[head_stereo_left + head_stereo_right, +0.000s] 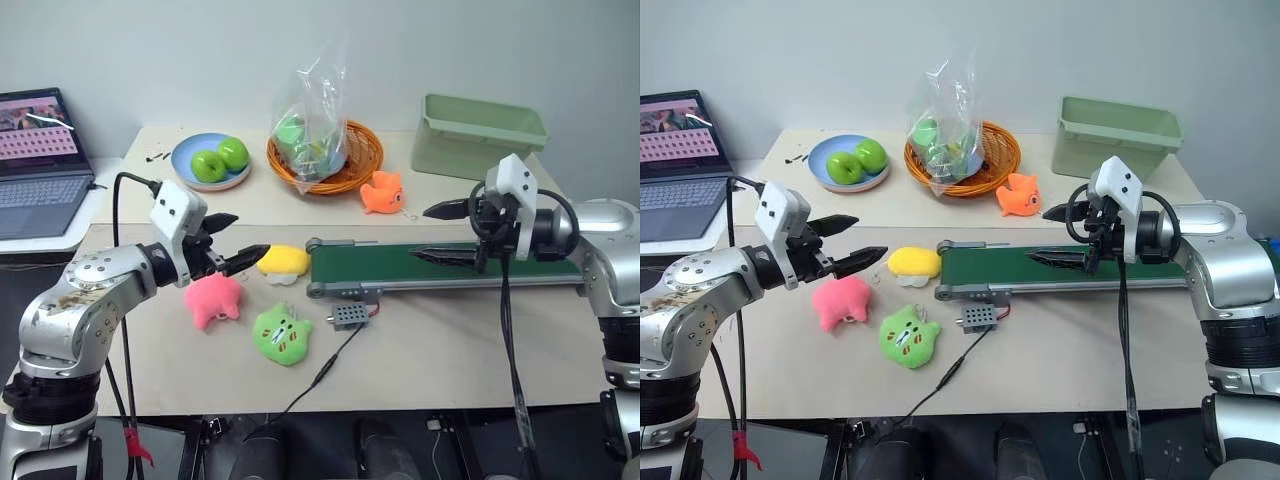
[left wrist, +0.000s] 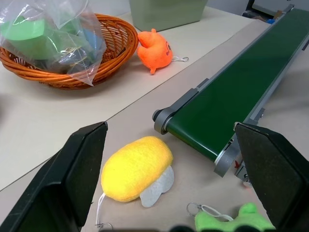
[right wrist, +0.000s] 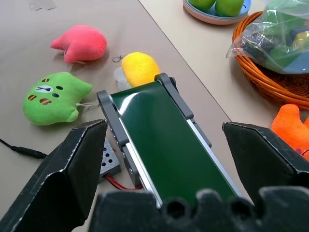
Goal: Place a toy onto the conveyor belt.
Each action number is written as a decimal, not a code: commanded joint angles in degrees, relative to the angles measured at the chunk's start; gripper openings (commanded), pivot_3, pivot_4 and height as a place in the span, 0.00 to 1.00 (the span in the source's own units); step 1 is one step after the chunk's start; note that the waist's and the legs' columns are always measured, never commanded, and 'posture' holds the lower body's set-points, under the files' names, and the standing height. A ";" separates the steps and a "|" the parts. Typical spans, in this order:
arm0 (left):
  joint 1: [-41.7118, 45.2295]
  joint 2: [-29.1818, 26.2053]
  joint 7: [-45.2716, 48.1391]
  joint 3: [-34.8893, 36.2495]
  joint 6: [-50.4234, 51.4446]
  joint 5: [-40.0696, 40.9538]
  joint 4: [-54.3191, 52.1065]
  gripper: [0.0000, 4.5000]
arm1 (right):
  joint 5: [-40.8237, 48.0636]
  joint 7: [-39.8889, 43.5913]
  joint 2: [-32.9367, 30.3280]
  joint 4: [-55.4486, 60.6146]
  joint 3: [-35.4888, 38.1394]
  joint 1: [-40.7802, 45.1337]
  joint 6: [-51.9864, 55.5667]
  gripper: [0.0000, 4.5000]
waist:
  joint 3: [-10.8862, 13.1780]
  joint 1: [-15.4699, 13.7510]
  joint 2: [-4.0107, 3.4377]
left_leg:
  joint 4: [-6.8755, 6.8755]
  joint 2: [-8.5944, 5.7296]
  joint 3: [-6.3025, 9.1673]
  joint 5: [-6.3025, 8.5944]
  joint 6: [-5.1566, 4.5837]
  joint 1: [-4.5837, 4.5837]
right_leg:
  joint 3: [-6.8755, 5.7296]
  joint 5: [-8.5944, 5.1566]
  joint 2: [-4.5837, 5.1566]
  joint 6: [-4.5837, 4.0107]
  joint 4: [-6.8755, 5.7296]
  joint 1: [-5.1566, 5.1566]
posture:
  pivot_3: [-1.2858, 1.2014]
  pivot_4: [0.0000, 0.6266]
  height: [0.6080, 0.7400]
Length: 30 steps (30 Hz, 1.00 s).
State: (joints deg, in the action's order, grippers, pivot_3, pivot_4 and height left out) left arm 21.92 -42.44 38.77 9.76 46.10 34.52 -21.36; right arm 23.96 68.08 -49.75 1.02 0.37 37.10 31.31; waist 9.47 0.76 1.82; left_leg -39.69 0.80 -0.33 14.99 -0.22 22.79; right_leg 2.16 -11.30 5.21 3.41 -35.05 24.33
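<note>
The pink toy [image 1: 213,298] lies on the desk [image 1: 450,350] near the left end of the conveyor belt [image 1: 440,266], not yet on it. It sits just below and a little nearer than the left pincer [image 1: 232,243], which hangs above it with its fingers spread wide and nothing between them. The left arm is clearly the nearer one. The right pincer [image 1: 440,232] hovers over the belt well to the right, also spread and empty. A yellow plush [image 1: 282,262] lies between the toy and the belt's end roller; a green plush [image 1: 282,336] sits just right of the toy, on the near side. The belt runs left to right, so the carry would probably go rightward past the yellow plush.
</note>
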 commanded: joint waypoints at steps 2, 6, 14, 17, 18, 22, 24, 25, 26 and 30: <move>1.17 -0.40 1.20 0.52 -1.14 0.39 0.46 0.99 | 1.00 -0.56 0.25 1.46 1.93 0.71 -0.80 1.00 | 0.00 0.01 0.00 | 0.00 0.00 0.00 0.00 0.00 0.00 | 0.00 0.00 0.00 0.00 0.00 0.00 | 0.52 0.24 1.00; 2.79 0.46 1.01 3.33 0.92 3.70 1.70 0.99 | 0.85 -0.63 0.43 1.26 1.79 0.94 -1.04 1.00 | 0.00 -0.01 0.00 | 0.00 0.00 0.00 0.00 0.00 0.00 | 0.00 0.00 0.00 0.00 0.00 0.00 | 0.52 0.24 1.00; 1.21 -1.97 0.34 3.65 -2.56 0.29 2.03 0.99 | 0.34 -0.50 1.14 0.40 1.18 1.54 -1.74 1.00 | 0.00 0.08 0.00 | 0.00 0.00 0.00 0.00 0.00 0.01 | 0.00 0.00 0.00 0.00 0.00 0.01 | 0.52 0.24 1.00; 1.35 -1.50 -0.80 4.55 -3.10 -0.42 3.70 0.99 | -0.13 -0.44 1.84 -0.49 0.52 2.20 -2.32 1.00 | 0.00 0.09 0.00 | 0.00 0.00 -0.01 0.00 0.00 -0.02 | 0.01 0.00 0.00 0.00 0.00 0.00 | 0.52 0.24 1.00; 2.00 -0.57 -1.45 5.81 -1.79 1.16 4.30 0.99 | -0.26 -0.42 2.02 -0.79 0.37 2.47 -2.47 1.00 | 0.01 0.06 -0.01 | 0.00 0.00 -0.01 0.00 0.00 -0.02 | 0.01 0.00 -0.01 0.00 0.00 0.00 | 0.52 0.24 1.00; 3.69 3.91 -6.63 13.42 8.96 12.19 7.29 0.99 | -0.75 -0.22 2.41 -1.61 -0.02 3.03 -3.09 1.00 | 0.01 0.01 0.00 | 0.00 0.00 0.02 0.00 0.00 0.00 | -0.01 0.00 0.00 0.00 -0.01 0.00 | 0.52 0.24 1.00; 3.05 6.18 -10.24 18.32 15.59 18.39 10.06 0.99 | -0.87 -0.11 2.42 -1.78 -0.08 3.05 -3.26 1.00 | 0.01 0.02 0.00 | 0.00 0.01 0.04 0.00 -0.01 0.02 | -0.01 0.00 0.02 0.00 -0.02 0.02 | 0.52 0.24 1.00; 1.80 7.44 -12.61 21.42 19.03 20.94 12.52 0.99 | -0.96 -0.07 2.39 -1.86 -0.11 3.02 -3.37 1.00 | 0.01 0.04 -0.01 | 0.00 0.01 0.06 0.01 -0.01 0.03 | -0.02 0.01 0.01 0.01 -0.02 0.02 | 0.52 0.24 1.00; 0.91 9.18 -15.80 25.36 21.75 24.09 15.71 0.99 | -1.06 -0.04 2.33 -1.93 -0.13 2.96 -3.44 1.00 | 0.01 0.04 -0.01 | 0.00 -0.01 0.06 0.01 -0.02 0.01 | -0.01 0.00 0.04 0.01 -0.06 0.02 | 0.52 0.24 1.00; -2.59 12.81 -24.59 38.64 26.09 33.90 26.41 0.99 | -0.92 0.56 2.11 -2.00 -0.02 2.86 -3.47 1.00 | 0.00 0.72 -0.02 | 0.00 0.02 0.18 0.02 -0.04 -0.10 | 0.03 0.00 0.02 0.01 -0.08 0.02 | 0.52 0.24 1.00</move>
State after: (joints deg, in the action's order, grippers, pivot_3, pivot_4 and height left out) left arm 20.39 -29.22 16.63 42.85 70.34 63.49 2.82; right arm 22.72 68.27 -46.93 -1.84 -0.95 39.08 29.13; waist 9.47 1.48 1.80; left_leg -39.68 0.83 -0.11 15.01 -0.26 22.66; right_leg 2.20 -11.30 5.23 3.42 -35.14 24.35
